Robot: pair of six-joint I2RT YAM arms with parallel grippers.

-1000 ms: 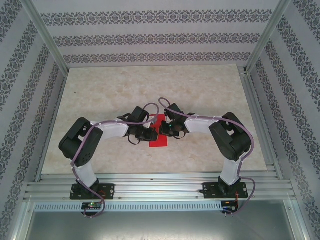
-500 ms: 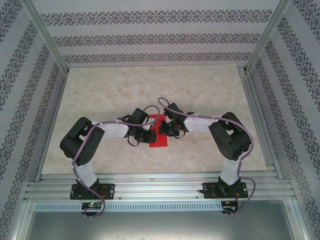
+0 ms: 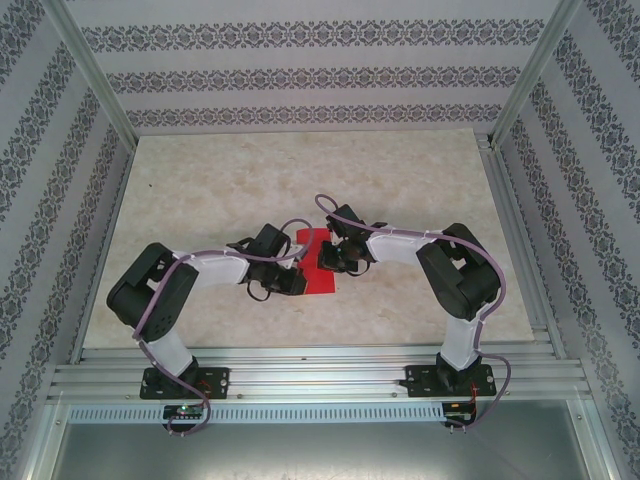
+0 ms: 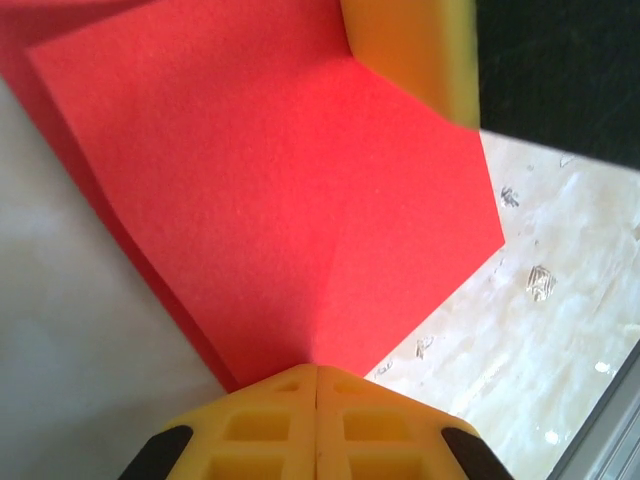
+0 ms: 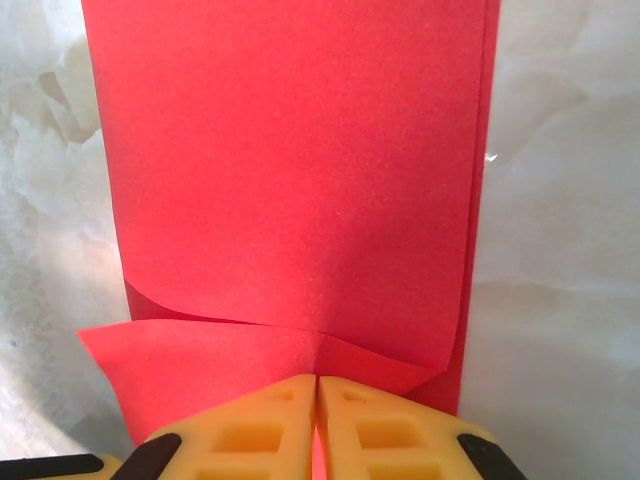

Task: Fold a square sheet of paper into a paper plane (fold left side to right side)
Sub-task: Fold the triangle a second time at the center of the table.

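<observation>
From above, the left gripper (image 3: 296,281) and right gripper (image 3: 326,260) cover the middle of the paper plane (image 3: 322,284), whose creases are too small to tell there.

The paper plane (image 3: 318,268) lies on the table (image 3: 250,170), about midway between the left and right edges and nearer the near edge than the far one. My left gripper (image 3: 297,281) is at the plane's left side, toward its near end. My right gripper (image 3: 327,257) is at its right side, a little farther back, just across the sheet.
</observation>
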